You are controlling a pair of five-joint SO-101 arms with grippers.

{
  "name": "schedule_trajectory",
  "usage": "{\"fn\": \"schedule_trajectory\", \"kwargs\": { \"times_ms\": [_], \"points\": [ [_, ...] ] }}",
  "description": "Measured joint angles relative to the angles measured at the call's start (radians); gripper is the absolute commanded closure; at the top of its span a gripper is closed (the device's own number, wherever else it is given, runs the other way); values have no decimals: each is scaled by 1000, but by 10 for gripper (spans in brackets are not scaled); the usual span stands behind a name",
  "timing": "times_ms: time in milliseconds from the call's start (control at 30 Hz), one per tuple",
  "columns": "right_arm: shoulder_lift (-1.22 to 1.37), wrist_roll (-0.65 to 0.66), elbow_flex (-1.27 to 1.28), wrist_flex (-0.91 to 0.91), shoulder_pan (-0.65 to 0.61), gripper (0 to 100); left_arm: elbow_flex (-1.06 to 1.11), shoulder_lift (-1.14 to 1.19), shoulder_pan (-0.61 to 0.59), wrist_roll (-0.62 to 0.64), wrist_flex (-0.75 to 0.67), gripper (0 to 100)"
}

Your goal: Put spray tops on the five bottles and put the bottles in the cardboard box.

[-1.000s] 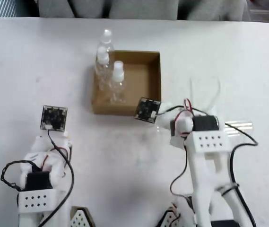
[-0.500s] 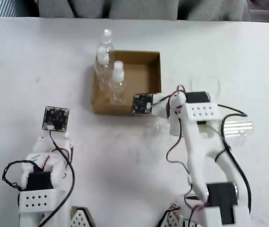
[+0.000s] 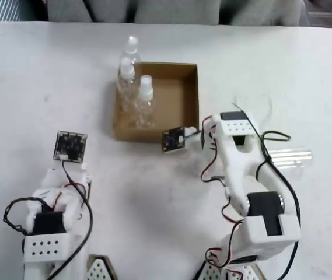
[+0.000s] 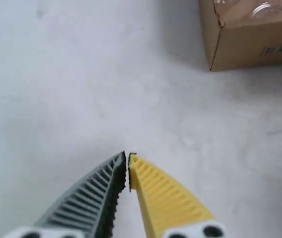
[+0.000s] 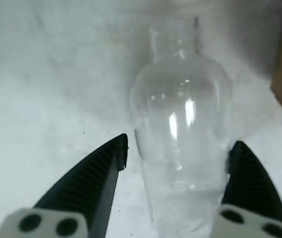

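So the cardboard box (image 3: pixel 154 133) is a plain brown open-top one, sitting square around mid-table. Three clear plastic bottles stand upright along its 9 o'clock side, each with a white spray top (image 3: pixel 146 81) on it. The front bottle (image 3: pixel 144 108) and middle bottle (image 3: pixel 127 87) are inside. The back bottle (image 3: pixel 131 53) is up at the 11 o'clock corner, and I can't tell if it's in the box or just behind the rim. A fourth bottle (image 5: pixel 183 114), clear with a bare open neck, is between my right gripper's open jaws, right beside the box's brown wall, roughly at its 5 o'clock corner. What I take for the fifth bottle (image 3: pixel 291 157) lies flat at 4 o'clock, well apart from the box.
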Motion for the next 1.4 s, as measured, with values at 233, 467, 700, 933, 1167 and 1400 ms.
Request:
{"fn": "schedule_trajectory", "kwargs": {
  "times_ms": [233,467,700,933,1167,1400],
  "points": [
    [3,-40,-140,58,51,972,3,0,14,0,0,973],
    [-6,-123,-367,299,161,983,12,0,21,0,0,973],
    [-212,-129,-402,430,387,983,12,0,21,0,0,973],
    [-361,-157,-239,370,729,983,12,0,21,0,0,976],
    [-333,-313,-48,-61,1068,983,12,0,121,23,0,976],
    [-198,-361,-8,-282,1189,983,-143,2,281,68,74,976]
  ]
}}
